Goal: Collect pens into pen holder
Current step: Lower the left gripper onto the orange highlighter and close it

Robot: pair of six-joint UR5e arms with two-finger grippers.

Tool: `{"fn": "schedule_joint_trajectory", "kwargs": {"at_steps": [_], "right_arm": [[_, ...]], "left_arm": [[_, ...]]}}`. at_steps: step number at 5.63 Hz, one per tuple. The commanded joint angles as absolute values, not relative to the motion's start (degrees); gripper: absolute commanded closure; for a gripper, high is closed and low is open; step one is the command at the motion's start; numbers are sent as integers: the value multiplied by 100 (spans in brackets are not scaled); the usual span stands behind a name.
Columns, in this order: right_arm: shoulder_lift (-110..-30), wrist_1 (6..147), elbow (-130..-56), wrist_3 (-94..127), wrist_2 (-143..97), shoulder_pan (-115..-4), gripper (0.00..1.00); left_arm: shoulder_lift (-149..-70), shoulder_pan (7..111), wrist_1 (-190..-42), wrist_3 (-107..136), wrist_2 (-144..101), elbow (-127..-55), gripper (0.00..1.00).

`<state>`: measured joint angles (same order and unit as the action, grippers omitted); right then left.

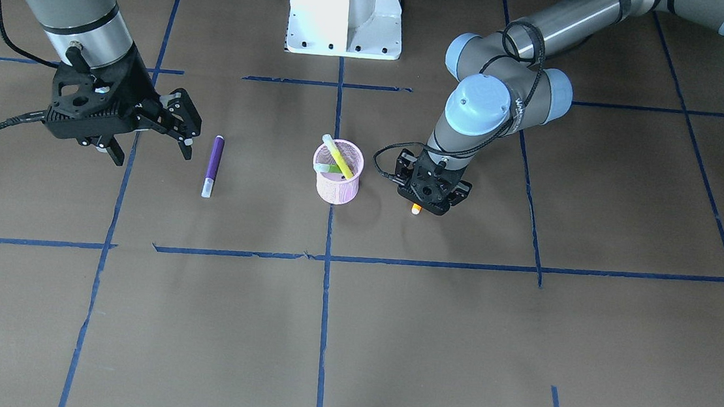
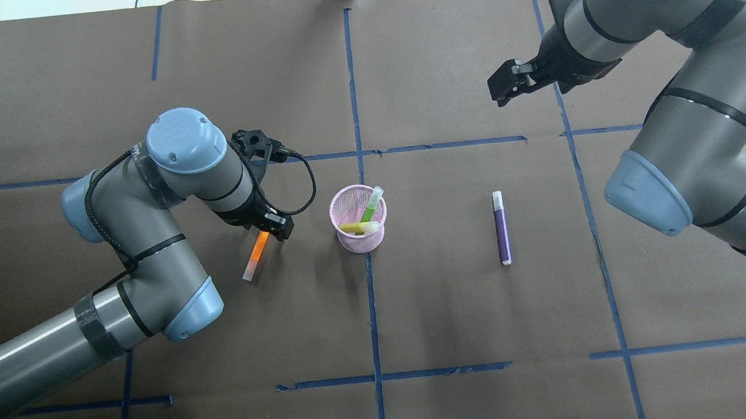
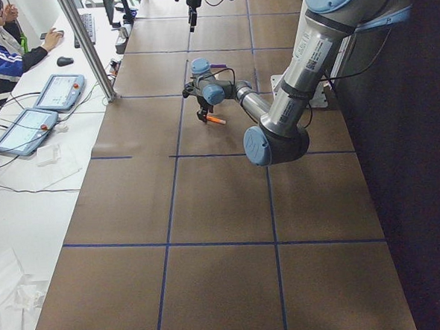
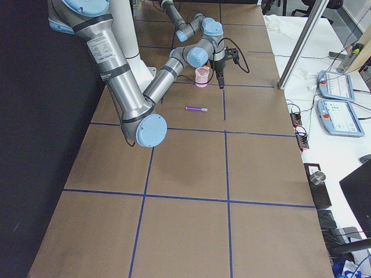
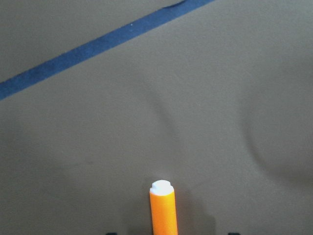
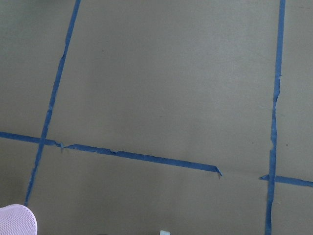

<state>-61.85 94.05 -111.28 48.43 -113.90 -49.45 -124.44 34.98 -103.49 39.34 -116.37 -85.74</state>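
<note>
The pink mesh pen holder stands at the table's middle with a green pen and a yellow pen leaning inside. An orange pen lies left of it in the overhead view. My left gripper is low over one end of it; in the left wrist view the orange pen sits between dark jaw tips that stand apart from it. A purple pen lies flat. My right gripper is open and empty, raised beside the purple pen.
The white robot base stands at the table's near edge, in front of the cup. Blue tape lines cross the brown table cover. An operator's desk with tablets lies beyond the far edge. The pen holder's rim shows in the right wrist view.
</note>
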Motion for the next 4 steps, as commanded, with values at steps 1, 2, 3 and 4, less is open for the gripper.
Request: {"fn": "schedule_joint_trajectory", "kwargs": {"at_steps": [1, 2, 3, 4], "right_arm": [[-6187, 9396, -11136, 4843, -11391, -4948, 0], [-6196, 9404, -11136, 4843, -11391, -4948, 0], [-6196, 9396, -11136, 4843, -11391, -4948, 0], [-6214, 9396, -11153, 4843, -11391, -4948, 0]], "left_arm": [[-12445, 3498, -10327, 4077, -11637, -8569, 79], [-12445, 3507, -10345, 4209, -11637, -8578, 93], [-12454, 3507, -10353, 4210, -11637, -8622, 100], [-12472, 3576, -10380, 4210, -11637, -8744, 100]]}}
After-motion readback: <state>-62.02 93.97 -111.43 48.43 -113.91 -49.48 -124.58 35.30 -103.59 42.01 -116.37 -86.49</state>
